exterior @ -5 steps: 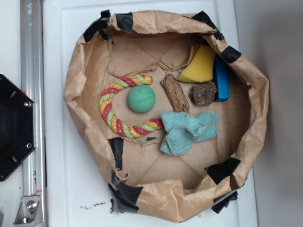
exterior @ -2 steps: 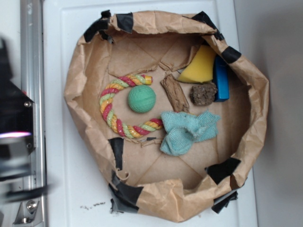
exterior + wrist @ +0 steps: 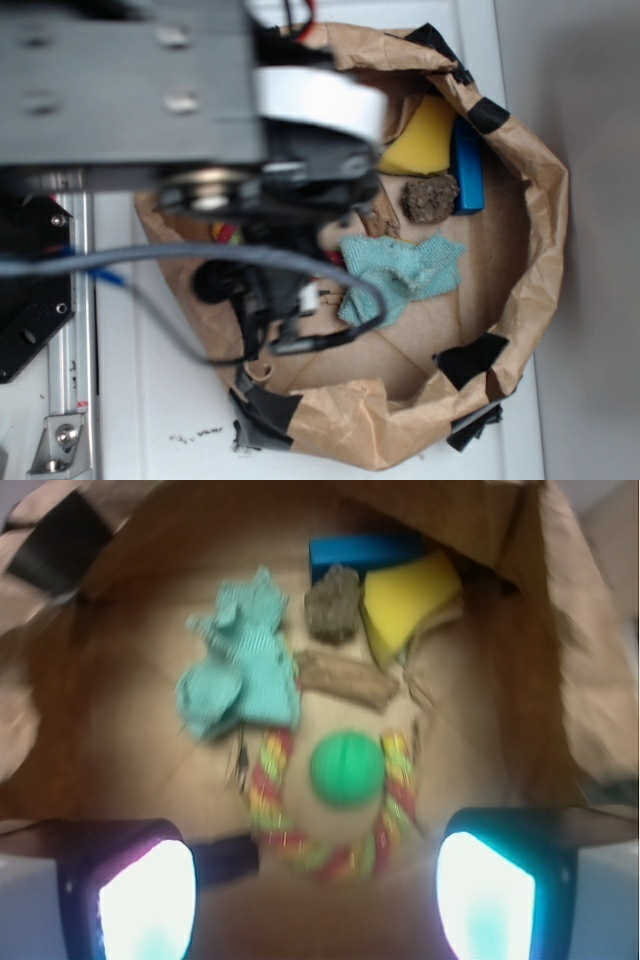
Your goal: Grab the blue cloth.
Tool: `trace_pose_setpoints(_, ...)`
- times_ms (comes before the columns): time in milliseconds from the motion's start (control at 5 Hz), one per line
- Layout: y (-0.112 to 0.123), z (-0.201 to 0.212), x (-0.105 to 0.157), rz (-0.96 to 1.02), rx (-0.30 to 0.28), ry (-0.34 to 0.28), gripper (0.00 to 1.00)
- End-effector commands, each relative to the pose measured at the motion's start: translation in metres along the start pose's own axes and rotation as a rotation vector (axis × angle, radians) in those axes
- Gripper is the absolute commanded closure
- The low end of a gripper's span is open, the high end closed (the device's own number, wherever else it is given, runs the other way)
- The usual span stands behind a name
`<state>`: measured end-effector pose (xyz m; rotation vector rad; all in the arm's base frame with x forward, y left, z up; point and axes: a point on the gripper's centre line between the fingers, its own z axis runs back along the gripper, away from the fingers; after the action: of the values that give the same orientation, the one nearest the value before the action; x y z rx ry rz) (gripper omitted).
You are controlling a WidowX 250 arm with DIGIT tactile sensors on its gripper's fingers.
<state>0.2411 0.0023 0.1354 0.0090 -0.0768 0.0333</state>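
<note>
We see the blue cloth (image 3: 240, 670): soft, light, pinch w/ gripper (image 3: 315, 890) at bunched middle; jaws apart.

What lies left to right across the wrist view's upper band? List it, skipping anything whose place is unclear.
blue cloth → brown lump → yellow sponge. The wood piece and the blue block overlap these sideways, so they are left out.

You see: teal-blue cloth (image 3: 240, 670); green ball (image 3: 347, 769); red-yellow-green striped rope (image 3: 270, 790); yellow sponge (image 3: 410, 605); bright blue block (image 3: 362, 552).
</note>
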Motion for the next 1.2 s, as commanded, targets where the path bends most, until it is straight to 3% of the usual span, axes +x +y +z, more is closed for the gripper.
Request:
trace_pose_setpoints(0,0.033,-0.042,0.044,0.029,0.057,0.037,0.00)
trace_pose_setpoints(200,0.006,-0.068,0.058,-0.209,-0.087,0.016,0.00)
trace_pose_setpoints(400,-0.016,-0.065,0.045,-0.361,-0.149,-0.037,0.00)
trace_pose_setpoints(600,-0.021,-0.057,0.035,-0.408,-0.161,-0.080,0.00)
trace_pose_setpoints(800,-0.033,-0.060,0.039,-0.428,-0.143,-0.101,0.00)
trace_pose_setpoints(1000,-0.048,-0.059,0.047,-0.444,-0.144,-0.161,0.00)
